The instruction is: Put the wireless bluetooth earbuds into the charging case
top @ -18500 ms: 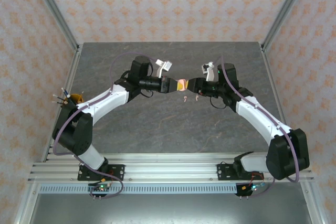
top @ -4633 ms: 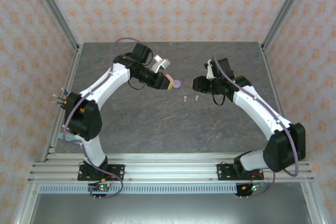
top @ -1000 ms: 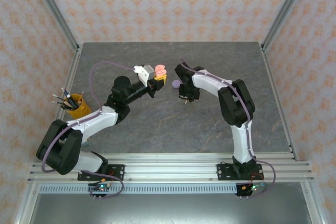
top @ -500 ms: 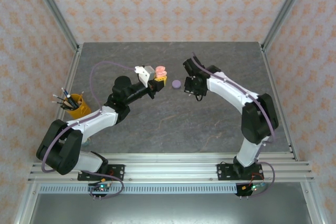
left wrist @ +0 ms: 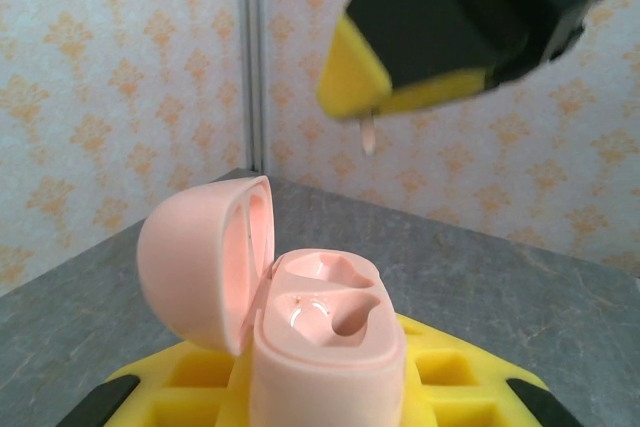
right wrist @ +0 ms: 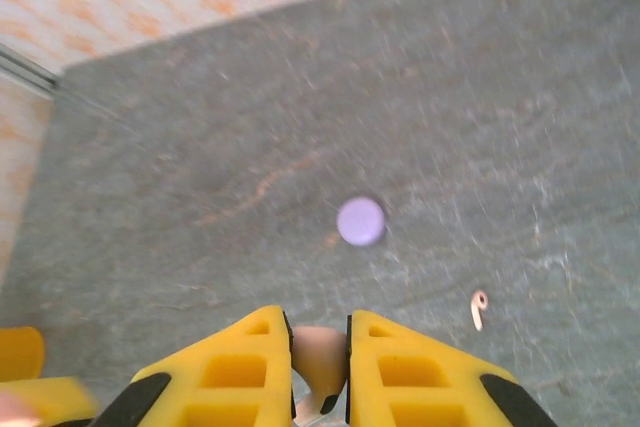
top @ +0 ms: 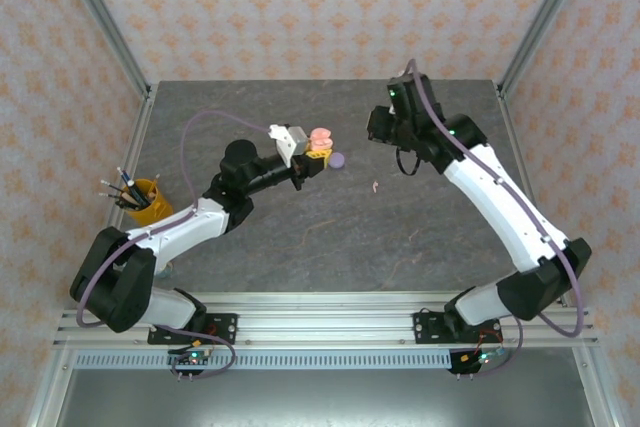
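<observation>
Grey mottled tabletop [top: 300, 237] spreads between walls of orange-patterned paper, with a yellow pen cup [top: 146, 202] at its left edge. Near the centre of the top view the left gripper [top: 316, 151] is clamped on the base of the pink case [top: 320, 136] and holds it off the table, lid swung open. In the left wrist view the lid [left wrist: 205, 257] leans to the left and the two wells [left wrist: 325, 309] face up, both apparently empty. The right gripper [right wrist: 318, 325] is closed on a pink earbud [right wrist: 318, 355], pinched between its yellow fingers. From above, this gripper sits just to the right of the pink case and a little toward the top of the frame, apart from it. In the left wrist view the earbud's stem hangs straight down from the yellow finger at upper centre, above the wells and slightly to their right, with open air between. So the stem's long axis looks roughly lined up with the wells, and the coming move seems to be a short travel leftward in the top view and then down. A round lilac disc [top: 338, 160] lies on the table just below and to the right of the pink case. One loose earbud [top: 374, 186] lies farther right, nearer the right arm.
</observation>
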`<move>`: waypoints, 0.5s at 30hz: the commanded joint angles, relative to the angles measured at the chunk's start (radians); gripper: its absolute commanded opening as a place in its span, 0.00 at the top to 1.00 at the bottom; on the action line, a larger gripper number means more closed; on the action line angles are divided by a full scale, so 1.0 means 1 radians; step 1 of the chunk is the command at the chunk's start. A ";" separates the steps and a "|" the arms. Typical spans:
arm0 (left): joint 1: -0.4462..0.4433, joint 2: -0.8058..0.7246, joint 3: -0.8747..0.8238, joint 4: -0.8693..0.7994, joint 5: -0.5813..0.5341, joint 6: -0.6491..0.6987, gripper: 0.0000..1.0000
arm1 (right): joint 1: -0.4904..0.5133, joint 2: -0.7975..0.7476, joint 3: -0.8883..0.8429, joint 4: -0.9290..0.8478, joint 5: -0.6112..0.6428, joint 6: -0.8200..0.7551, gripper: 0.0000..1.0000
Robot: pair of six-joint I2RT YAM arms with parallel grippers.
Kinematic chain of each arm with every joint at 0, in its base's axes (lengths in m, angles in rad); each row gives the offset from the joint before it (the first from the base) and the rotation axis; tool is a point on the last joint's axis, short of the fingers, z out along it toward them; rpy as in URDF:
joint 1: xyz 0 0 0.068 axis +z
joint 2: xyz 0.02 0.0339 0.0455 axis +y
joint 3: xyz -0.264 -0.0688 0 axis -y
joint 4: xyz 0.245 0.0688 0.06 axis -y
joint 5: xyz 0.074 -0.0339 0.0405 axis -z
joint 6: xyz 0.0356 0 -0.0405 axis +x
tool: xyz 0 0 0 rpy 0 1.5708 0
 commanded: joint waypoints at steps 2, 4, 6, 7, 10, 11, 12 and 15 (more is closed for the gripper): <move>-0.023 0.046 0.056 0.026 0.025 0.022 1.00 | 0.006 -0.044 0.059 0.048 -0.057 -0.094 0.84; -0.029 0.064 0.070 0.045 0.024 0.014 1.00 | 0.006 -0.054 0.071 0.064 -0.087 -0.108 0.84; -0.033 0.087 0.086 0.078 0.023 -0.003 1.00 | 0.007 -0.064 0.070 0.090 -0.122 -0.119 0.84; -0.035 0.098 0.093 0.092 0.024 -0.013 1.00 | 0.007 -0.068 0.067 0.101 -0.137 -0.122 0.84; -0.039 0.131 0.124 0.116 0.031 -0.032 1.00 | 0.016 -0.078 0.051 0.141 -0.182 -0.134 0.84; -0.043 0.140 0.135 0.117 0.032 -0.032 1.00 | 0.025 -0.083 0.043 0.155 -0.186 -0.140 0.84; -0.047 0.147 0.144 0.119 0.032 -0.035 1.00 | 0.036 -0.084 0.036 0.165 -0.188 -0.147 0.84; -0.050 0.160 0.163 0.133 0.032 -0.041 1.00 | 0.067 -0.083 0.025 0.185 -0.194 -0.159 0.84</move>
